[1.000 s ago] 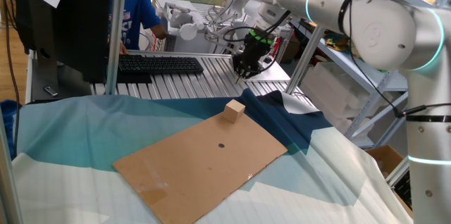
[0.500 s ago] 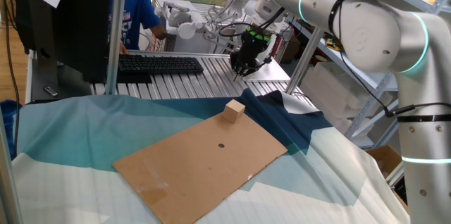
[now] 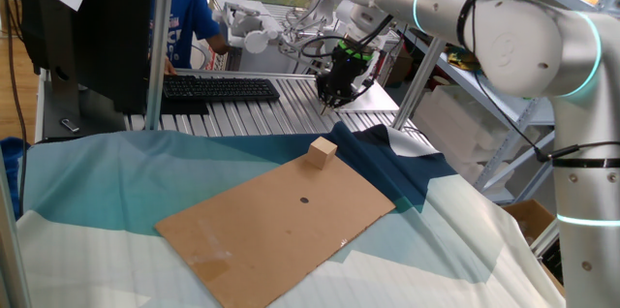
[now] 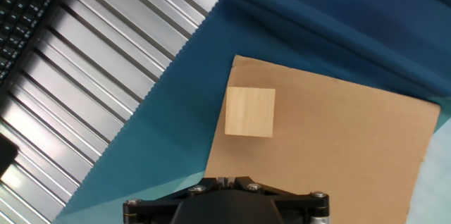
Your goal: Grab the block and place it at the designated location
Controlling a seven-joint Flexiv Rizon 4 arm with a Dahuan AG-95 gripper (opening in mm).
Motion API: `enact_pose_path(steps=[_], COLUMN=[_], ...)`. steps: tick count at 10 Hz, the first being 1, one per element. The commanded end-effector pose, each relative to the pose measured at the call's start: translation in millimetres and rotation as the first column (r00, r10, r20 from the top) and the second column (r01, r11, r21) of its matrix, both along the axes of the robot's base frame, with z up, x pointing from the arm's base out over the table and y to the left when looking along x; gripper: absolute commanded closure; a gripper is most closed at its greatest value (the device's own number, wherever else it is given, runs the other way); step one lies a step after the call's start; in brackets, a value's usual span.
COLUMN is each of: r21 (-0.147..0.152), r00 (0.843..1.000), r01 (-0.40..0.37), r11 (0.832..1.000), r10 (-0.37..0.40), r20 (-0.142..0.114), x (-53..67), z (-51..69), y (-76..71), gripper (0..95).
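A small pale wooden block (image 3: 323, 152) stands on the far corner of a brown cardboard sheet (image 3: 281, 221); a small dark dot (image 3: 304, 200) marks the sheet's middle. My gripper (image 3: 327, 102) hangs well above and behind the block, over the ribbed metal table, its fingers together and holding nothing. From the hand view I look straight down on the block (image 4: 249, 112) at the cardboard's (image 4: 338, 160) corner. Only the gripper's (image 4: 225, 179) black body shows at the bottom edge, its two finger bases close together.
Teal and dark blue cloth (image 3: 97, 182) covers the near table, with folds right of the cardboard. A black keyboard (image 3: 218, 88) lies on the ribbed metal surface (image 3: 291, 114) behind. A person in blue (image 3: 184, 13) stands at the back left. Metal frame posts (image 3: 153, 46) rise nearby.
The hand shifted slightly up and left a second ago and has barely moved since. The block and cardboard have not moved.
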State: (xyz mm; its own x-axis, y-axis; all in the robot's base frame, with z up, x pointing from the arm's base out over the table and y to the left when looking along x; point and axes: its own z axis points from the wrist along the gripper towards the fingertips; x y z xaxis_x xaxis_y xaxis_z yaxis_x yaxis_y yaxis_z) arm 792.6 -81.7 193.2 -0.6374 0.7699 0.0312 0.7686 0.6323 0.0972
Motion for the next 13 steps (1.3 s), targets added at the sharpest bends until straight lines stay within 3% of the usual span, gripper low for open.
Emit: enact_pose_path(steps=[1, 4, 10, 13], r21=[0.000, 0.012, 0.009, 0.016], r00=[1.000, 1.000, 0.999, 0.998], r01=[-0.007, -0.022, -0.044, -0.064], r11=[1.000, 1.000, 0.999, 0.998], r10=[0.007, 0.022, 0.044, 0.065], r20=[-0.007, -0.022, -0.017, -0.025], x=[3.0, 2.0, 0.6, -0.3], z=[0.4, 8.8, 1.1, 3.3], y=[-1.5, -11.3, -22.3, -29.0], gripper=[95.0, 95.0, 95.0, 95.0])
